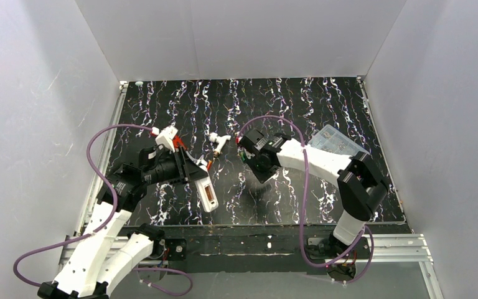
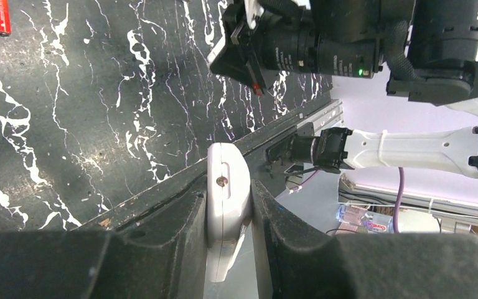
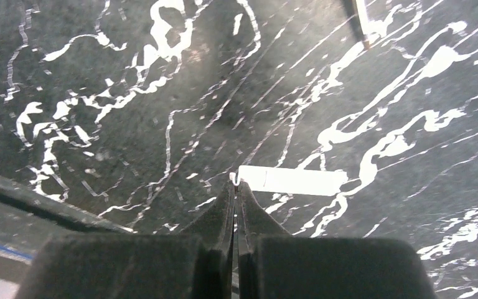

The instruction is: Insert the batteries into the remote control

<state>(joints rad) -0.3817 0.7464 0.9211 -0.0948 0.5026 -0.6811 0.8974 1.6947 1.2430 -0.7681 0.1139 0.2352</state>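
Low in the middle of the top view, our left gripper pinches the remote by its sides, above the near edge of the table; its open back faces up and looks orange-brown inside; a bit farther, near the centre, our right gripper has its fingers pressed together, tips at the end of a small white plate; we cannot tell if they touch it; farther right, a clear box sits on the table.
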